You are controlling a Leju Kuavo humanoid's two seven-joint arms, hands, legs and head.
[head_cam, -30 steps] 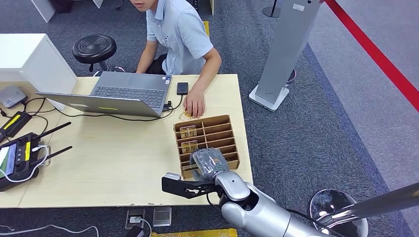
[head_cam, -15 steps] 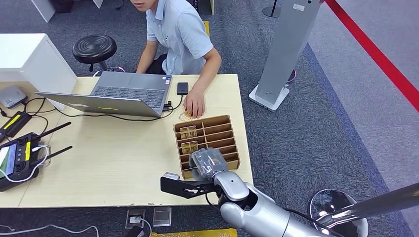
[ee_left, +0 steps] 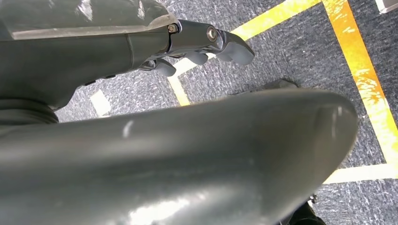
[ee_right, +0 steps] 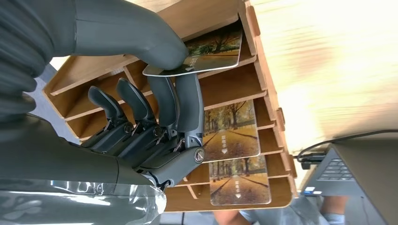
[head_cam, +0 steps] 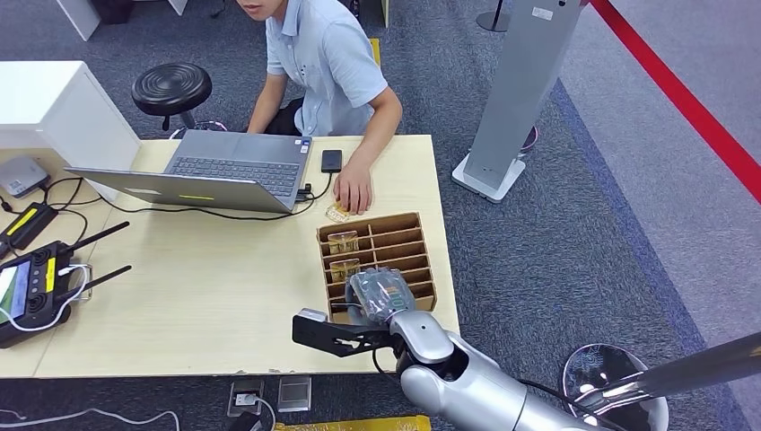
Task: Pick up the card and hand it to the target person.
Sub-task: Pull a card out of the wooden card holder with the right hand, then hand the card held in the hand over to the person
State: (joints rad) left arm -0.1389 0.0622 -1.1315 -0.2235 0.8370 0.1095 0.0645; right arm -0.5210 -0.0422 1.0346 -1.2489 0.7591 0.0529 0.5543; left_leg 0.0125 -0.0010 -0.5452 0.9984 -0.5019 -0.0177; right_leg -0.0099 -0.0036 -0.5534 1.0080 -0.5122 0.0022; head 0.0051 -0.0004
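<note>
The right hand [ee_right: 155,117] is pinching a card [ee_right: 213,54] in the wooden slotted organizer [head_cam: 408,235] near the table's [head_cam: 197,296] right edge; the left hand [ee_left: 202,44] is hanging with fingers apart, holding nothing

Wooden table [head_cam: 224,296]: card rack [head_cam: 404,242] under the right hand [head_cam: 381,294]; beyond it a loose card [head_cam: 337,213], phone [head_cam: 331,161], laptop [head_cam: 224,169]; remote [head_cam: 31,287] far left.

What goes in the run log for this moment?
phase: grasp | right robot hand: pinching card in wooden organizer | left robot hand: idle | handover: pending
</note>
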